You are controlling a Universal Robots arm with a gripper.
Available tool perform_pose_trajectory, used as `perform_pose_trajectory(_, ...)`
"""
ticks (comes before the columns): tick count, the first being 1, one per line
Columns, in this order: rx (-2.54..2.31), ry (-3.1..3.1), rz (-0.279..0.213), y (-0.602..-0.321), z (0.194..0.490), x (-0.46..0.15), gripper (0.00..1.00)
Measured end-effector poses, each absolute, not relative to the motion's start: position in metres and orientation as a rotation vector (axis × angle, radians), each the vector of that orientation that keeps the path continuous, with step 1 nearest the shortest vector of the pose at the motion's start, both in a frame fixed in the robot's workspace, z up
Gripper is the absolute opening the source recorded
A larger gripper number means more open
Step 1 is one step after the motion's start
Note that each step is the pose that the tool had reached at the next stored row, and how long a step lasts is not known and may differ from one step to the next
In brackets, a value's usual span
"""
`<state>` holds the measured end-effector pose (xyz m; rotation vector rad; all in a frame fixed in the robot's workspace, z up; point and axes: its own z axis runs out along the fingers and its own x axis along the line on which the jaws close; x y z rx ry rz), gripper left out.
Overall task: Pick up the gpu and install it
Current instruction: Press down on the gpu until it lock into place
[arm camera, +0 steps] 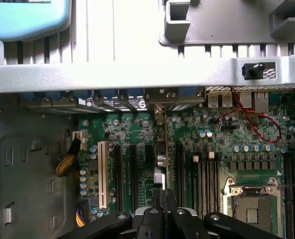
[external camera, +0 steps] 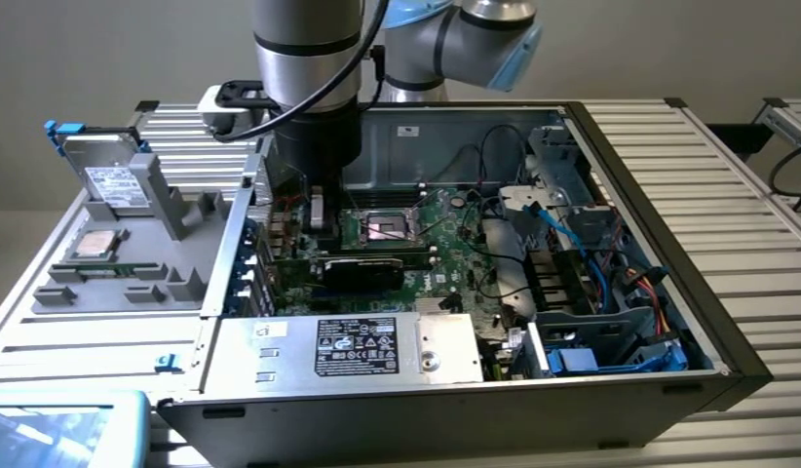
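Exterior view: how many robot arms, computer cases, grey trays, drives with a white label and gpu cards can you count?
robot arm: 1
computer case: 1
grey tray: 1
drive with a white label: 1
gpu: 1
Total: 5

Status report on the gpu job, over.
Fingers shut on gpu. Card stands on edge on motherboard, inside the case. Red cable lies apart from it.
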<state>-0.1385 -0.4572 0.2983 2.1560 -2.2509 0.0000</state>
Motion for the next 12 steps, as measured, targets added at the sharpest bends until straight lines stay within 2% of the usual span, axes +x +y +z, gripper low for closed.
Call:
perform_pose_trajectory(5,2.16,-2.256,0.029,-0.454,0.294,-0.14,0.12)
perform_pose_trajectory(12,2.161,-2.256,0.033,-0.448,0.284,-0.14,0.12)
